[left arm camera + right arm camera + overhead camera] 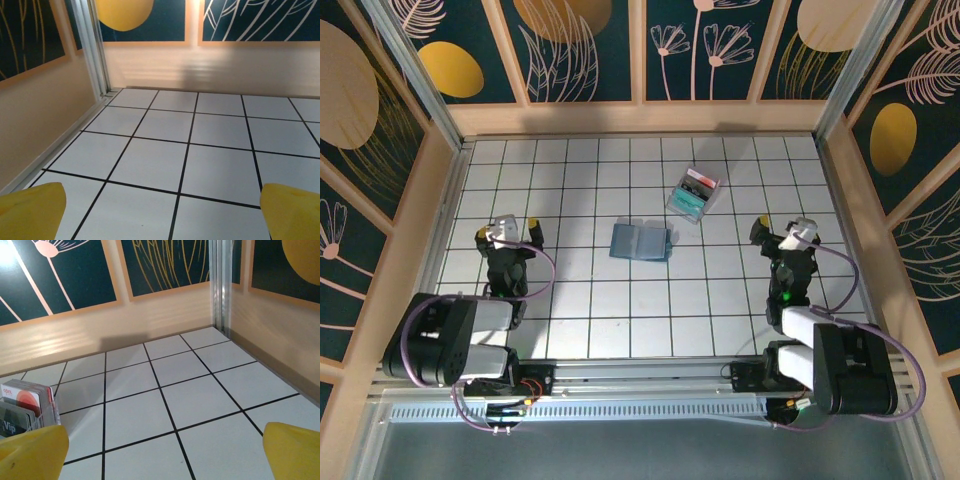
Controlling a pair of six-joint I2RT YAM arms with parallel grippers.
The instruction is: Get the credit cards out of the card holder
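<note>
- One wallet [640,242], on the table [580,300] between the left jaws and the right jaws.
- One clear tray [693,194], nearer the right jaws.
- At least two cards [22,397] standing in the tray; the full number cannot be told.
- Two arms: a left arm [505,270] and a right arm [790,278].

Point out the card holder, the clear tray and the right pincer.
card holder [640,242], top view, its middle.
clear tray [671,205], top view, left corner rim.
right pincer [785,226], top view, midway between its fingertips.
</note>
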